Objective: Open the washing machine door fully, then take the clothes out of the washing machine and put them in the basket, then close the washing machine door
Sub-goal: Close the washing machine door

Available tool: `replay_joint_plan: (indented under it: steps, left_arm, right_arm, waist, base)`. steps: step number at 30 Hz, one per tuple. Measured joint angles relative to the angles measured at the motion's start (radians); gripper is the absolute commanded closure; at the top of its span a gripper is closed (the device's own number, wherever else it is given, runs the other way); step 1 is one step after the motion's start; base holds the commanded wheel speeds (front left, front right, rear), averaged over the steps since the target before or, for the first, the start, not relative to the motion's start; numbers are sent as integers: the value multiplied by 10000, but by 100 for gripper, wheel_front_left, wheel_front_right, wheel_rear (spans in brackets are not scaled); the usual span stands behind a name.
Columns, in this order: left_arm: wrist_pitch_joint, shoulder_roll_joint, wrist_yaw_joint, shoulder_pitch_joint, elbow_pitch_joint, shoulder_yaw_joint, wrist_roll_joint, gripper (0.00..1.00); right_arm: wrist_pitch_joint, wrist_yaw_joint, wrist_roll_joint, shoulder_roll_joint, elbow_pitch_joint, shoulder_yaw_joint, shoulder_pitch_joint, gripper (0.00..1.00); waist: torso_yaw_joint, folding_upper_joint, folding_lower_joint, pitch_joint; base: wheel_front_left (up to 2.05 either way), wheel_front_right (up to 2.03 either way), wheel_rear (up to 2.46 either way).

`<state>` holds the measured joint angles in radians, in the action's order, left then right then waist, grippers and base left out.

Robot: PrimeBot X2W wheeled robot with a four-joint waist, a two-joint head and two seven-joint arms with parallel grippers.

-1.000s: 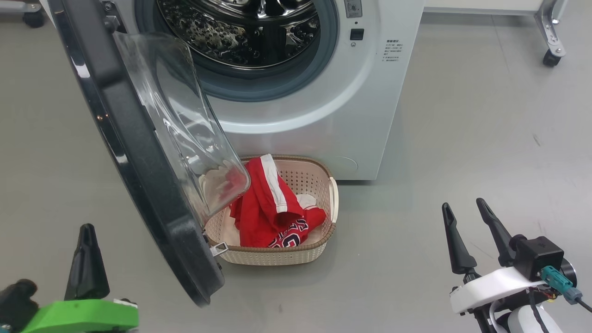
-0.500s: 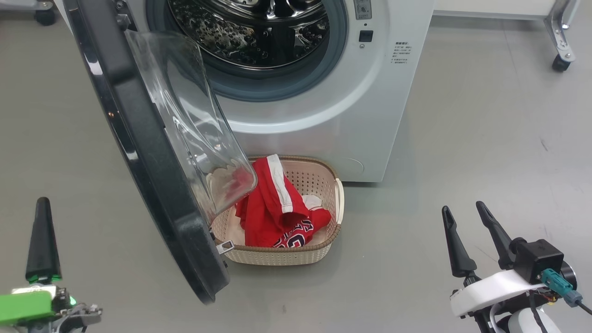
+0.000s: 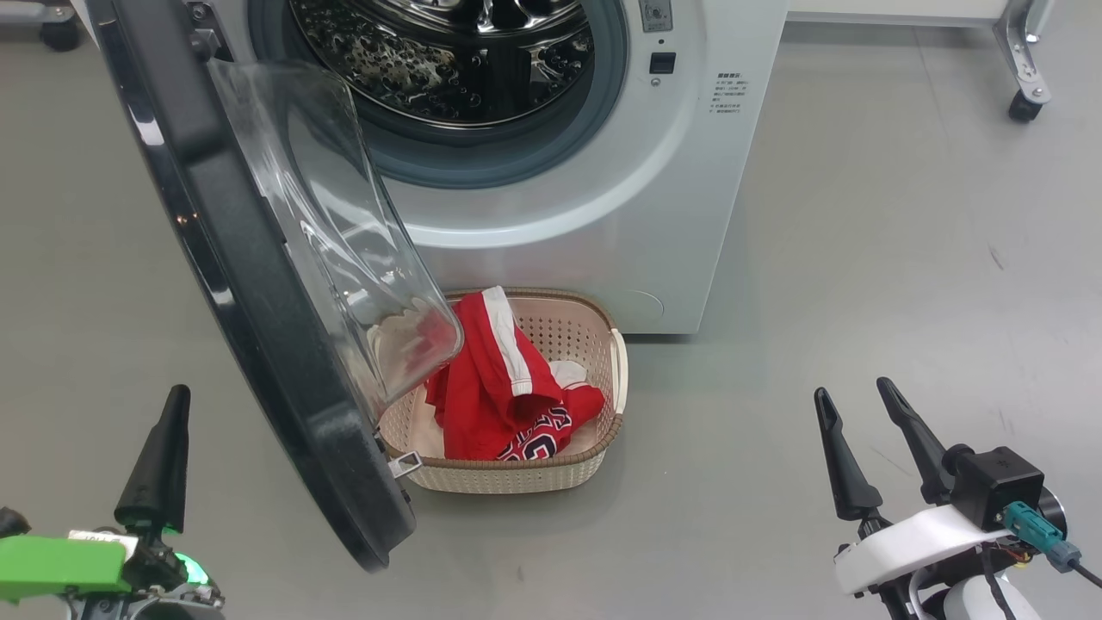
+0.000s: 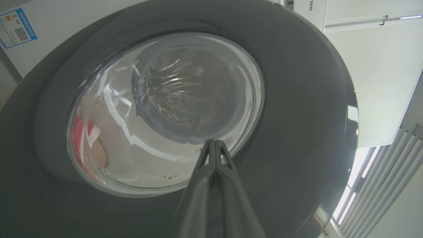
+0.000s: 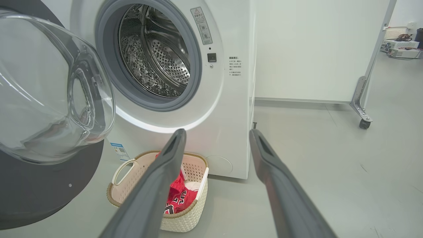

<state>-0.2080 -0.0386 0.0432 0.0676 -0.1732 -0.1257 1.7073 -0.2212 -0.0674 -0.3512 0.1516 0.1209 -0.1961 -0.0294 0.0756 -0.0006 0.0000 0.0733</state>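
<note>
Since half a second ago the left gripper [image 3: 176, 398] has swung back in toward the door, and the camera itself has shifted a little. The gripper's two long dark fingers are pressed together on nothing, low at the outer side of the large round washing machine door with its glossy black rim and bulging clear glass centre [image 3: 250, 284]. In the left wrist view the joined tips point at that outer face, at the lower edge of the glass; whether they touch cannot be told.

The door stands wide open. The red jersey and red shorts with white stripes [image 3: 491, 387] lie heaped in the cream perforated plastic basket with a brown woven rim [image 3: 516, 478], on the floor just in front of the big white front-loading washing machine [image 3: 603, 215]. What shows of the steel perforated drum [image 3: 456, 52] looks empty.

The right gripper [image 3: 852, 387] hangs well to the right, fingers spread wide and empty.

So opening and unloading look done; closing the door is what remains, and the left arm seems placed to push it.
</note>
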Motion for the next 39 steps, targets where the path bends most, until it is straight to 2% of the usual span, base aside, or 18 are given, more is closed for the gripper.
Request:
replay_joint_plan:
  steps: [8, 18, 39]
  left_arm:
    - [-502, -174, -132, 22, 2, 98, 132, 100]
    - [-1089, -201, -178, 27, -40, 667, 213, 100]
    - [-1492, -207, -201, -45, -309, 1108, 263, 100]
  right_arm:
    - [0, -2, -2, -15, -27, -35, 1, 0]
    - [0, 0, -19, -15, -81, -19, 4, 0]
    - [0, -8, -48, -21, -157, -65, 246, 0]
  waist:
    - [-165, 0, 0, 62]
    - [-316, 0, 0, 274]
    - [-603, 0, 0, 713]
  base:
    - [0, 0, 0]
    - [0, 0, 0]
    - [0, 0, 0]
